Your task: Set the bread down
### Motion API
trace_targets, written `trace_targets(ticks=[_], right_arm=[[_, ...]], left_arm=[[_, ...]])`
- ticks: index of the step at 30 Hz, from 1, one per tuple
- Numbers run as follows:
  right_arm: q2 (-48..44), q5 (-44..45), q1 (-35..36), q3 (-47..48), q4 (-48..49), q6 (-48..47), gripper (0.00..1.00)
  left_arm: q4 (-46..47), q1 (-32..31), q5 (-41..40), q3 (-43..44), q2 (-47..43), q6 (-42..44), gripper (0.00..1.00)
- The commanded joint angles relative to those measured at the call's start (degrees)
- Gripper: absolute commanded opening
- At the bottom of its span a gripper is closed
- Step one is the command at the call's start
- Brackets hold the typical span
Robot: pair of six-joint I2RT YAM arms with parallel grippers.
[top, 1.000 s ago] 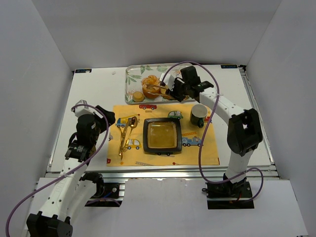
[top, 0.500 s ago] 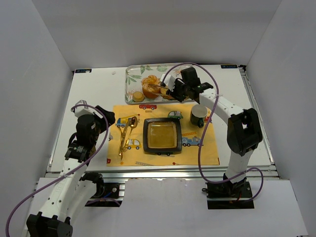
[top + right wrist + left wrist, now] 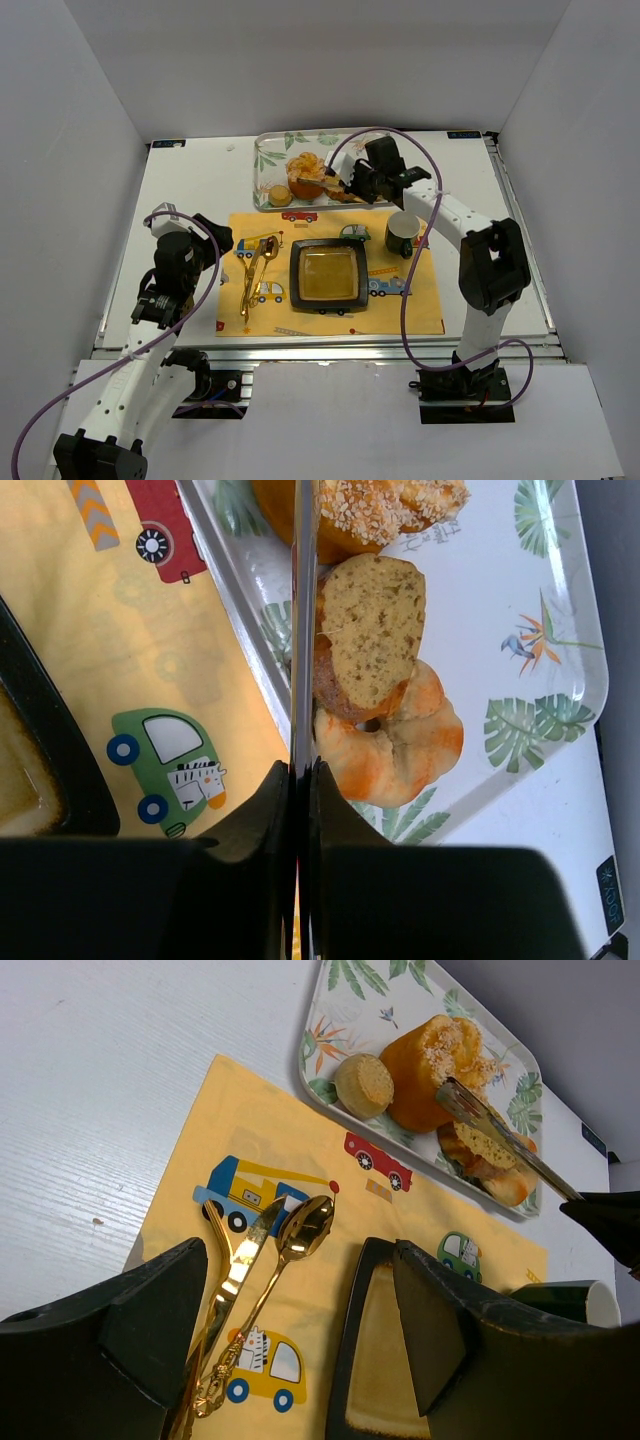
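A leaf-print tray (image 3: 268,150) at the back holds the bread. The large round bun with a crackled orange top (image 3: 305,178) (image 3: 430,1075) (image 3: 360,510) stands beside a small flat tan round (image 3: 279,196) (image 3: 363,1084). A cut slice (image 3: 370,630) lies on an orange-white ring bread (image 3: 400,745). My right gripper (image 3: 362,183) (image 3: 302,770) is shut on metal tongs (image 3: 303,600) (image 3: 500,1135). The tongs reach over the slice toward the bun. My left gripper (image 3: 213,241) (image 3: 300,1300) is open and empty by the yellow placemat's left edge.
A black square plate (image 3: 326,275) sits mid-placemat (image 3: 400,310). A dark green mug (image 3: 403,233) stands to its right. Gold cutlery (image 3: 255,270) (image 3: 270,1280) lies to its left. White walls enclose the table.
My right gripper has squeezed the tongs shut, over the bread on the tray. The left arm has not moved.
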Motion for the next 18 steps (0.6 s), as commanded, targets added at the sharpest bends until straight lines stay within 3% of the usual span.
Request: trace_targets(ticks=[1, 10, 18], right_arm=[[-1.5, -1.7, 0.1, 3.5, 1.1, 1.3, 0.01], [-10.0, -8.9, -0.6, 3.4, 5.3, 5.7, 0.0], [-20.8, -14.8, -0.8, -6.6, 5.5, 5.2, 0.0]], left_arm=[[0.1, 0.3, -0.7, 1.9, -0.4, 0.1, 0.84], [0.0, 0.3, -0.7, 2.1, -0.6, 0.3, 0.84], [-0.1, 0.3, -0.9, 1.4, -2.1, 0.0, 0.84]])
